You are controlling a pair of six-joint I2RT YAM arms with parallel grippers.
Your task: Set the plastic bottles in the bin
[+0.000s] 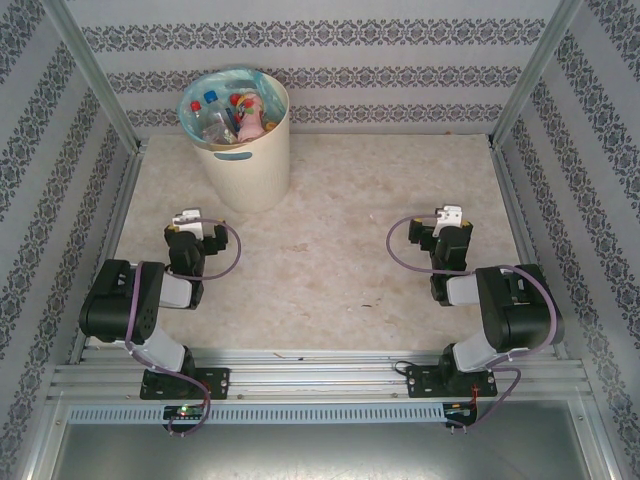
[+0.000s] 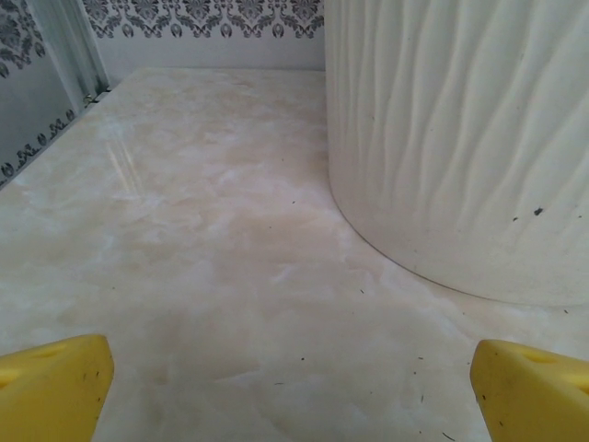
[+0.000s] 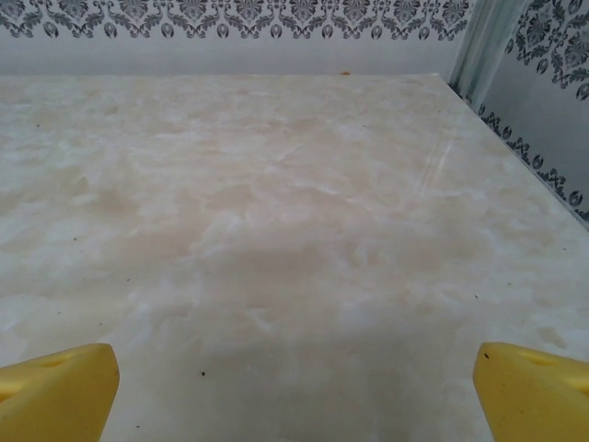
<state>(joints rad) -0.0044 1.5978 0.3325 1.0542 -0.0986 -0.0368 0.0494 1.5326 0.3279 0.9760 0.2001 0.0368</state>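
Plastic bottles [image 1: 232, 115], probably light, slick and crushable, are lying in the bin [image 1: 245, 165] ahead of the spread left gripper [image 1: 188, 217], right gripper [image 1: 448, 213] likewise spread; pinch mid-body.

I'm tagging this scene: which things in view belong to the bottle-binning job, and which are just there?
Job: plastic bottles, inside the bin; left gripper, right gripper, both open.
Just there: table, patterned walls, metal frame.

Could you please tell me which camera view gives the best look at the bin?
The top external view: it takes in the whole bin, from rim to base, with the bottles lying inside it. The left wrist view gives the bin's ribbed lower wall, close up.
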